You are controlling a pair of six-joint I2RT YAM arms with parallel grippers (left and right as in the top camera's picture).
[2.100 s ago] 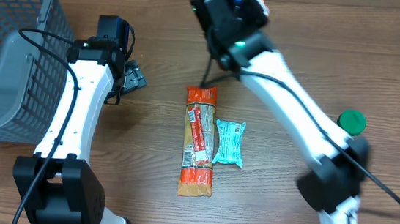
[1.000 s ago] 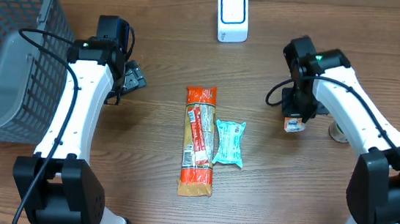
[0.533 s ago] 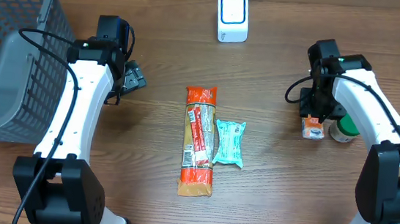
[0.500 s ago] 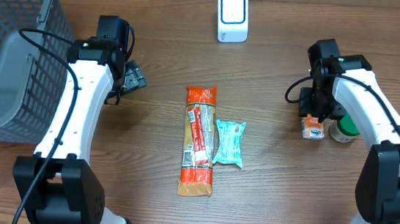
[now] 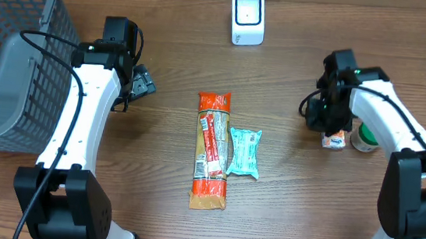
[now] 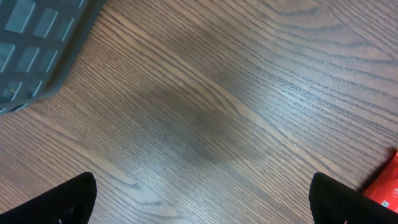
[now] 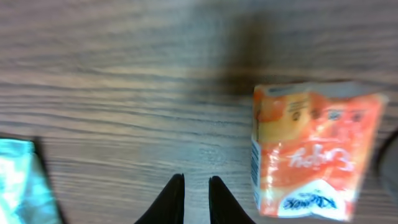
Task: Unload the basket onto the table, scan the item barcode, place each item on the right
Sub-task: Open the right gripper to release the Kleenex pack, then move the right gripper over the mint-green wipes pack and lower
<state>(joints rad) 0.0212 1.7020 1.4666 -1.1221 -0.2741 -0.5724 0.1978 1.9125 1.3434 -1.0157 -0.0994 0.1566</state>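
The desk is laid out so each arm has its own side. The basket sits at the far left edge, within the left arm's reach and probably meant for finished goods. In the middle lie 2 packs side by side and touching: a long pack in orange and red, and a shorter teal pack to its right. Both are flat and central, where either arm could take them. The scanner stands at the back edge with its window facing up, so an item has to be lifted and turned over it. It is well apart from everything else. At the right, a jar with a green cap stands just beside the carton, a small orange box and likely the task's item. In the right wrist view the carton lies free on the wood with its print upside down to the camera. I cannot make out a barcode on the side that shows. The right fingers are drawn almost together with nothing between them, hanging near the carton's left side without touching it. The left fingers are spread wide over bare wood near the basket, holding nothing and apparently parked out of the way.
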